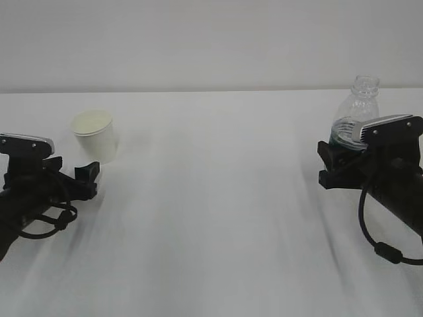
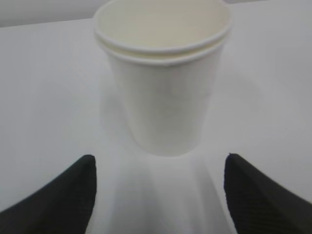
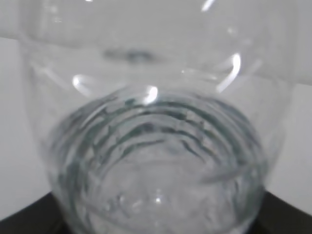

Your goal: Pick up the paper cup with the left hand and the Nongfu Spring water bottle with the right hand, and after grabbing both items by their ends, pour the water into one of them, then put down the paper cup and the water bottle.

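A bare robot test bench, of the laboratory sort

A plain white tabletop [image 1: 218, 218] is seen against a blank pale wall [image 1: 211, 39], with no furnishings or household clutter shown. Two black robot arms, the left hand [image 1: 82, 179] and the right hand [image 1: 330, 162], are stationed at either side, which marks it as a staged test setup.

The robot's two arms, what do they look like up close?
Both arms are black. The left hand and the right hand each carry a silver-grey plate on top, a looping black cable, and a two-finger tool with dark, finely textured fingers.
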Controlling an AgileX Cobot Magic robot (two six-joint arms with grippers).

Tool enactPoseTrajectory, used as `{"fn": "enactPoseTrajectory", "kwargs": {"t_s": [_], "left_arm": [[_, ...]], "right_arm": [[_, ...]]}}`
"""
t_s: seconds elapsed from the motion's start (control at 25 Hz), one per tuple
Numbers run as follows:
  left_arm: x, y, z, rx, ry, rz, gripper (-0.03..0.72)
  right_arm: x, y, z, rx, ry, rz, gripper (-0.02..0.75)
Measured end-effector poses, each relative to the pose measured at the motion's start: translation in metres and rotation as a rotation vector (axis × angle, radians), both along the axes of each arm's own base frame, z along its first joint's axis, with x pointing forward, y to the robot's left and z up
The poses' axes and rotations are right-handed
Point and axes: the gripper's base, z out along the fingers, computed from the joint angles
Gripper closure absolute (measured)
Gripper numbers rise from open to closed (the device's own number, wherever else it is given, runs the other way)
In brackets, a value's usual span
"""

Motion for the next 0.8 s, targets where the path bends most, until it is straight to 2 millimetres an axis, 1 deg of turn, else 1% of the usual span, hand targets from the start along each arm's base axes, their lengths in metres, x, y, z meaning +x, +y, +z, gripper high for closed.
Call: {"fn": "enactPoseTrajectory", "kwargs": {"t_s": [0.24,0.44,0.52,0.8], "left_arm": [[0.002,0.006,0.001,-0.014,-0.001,-0.054,0.101],[0.017,0.004,0.008,-0.041,-0.051,-0.080,0.101],[0.023,0.003,0.009,-0.045,-0.066,-0.086,0.101],[0.034,0.001,-0.004,-0.047,-0.054,-0.093,0.101]], "right_arm": [[0.000,0.001,0.000,-0.002,0.001,0.008,0.288],[0.000,0.002,0.000,-0.005,0.001,0.022,0.288],[-0.001,0.002,0.000,-0.006,0.001,0.026,0.288],[-0.001,0.003,0.000,-0.008,0.000,0.036,0.288]]}}
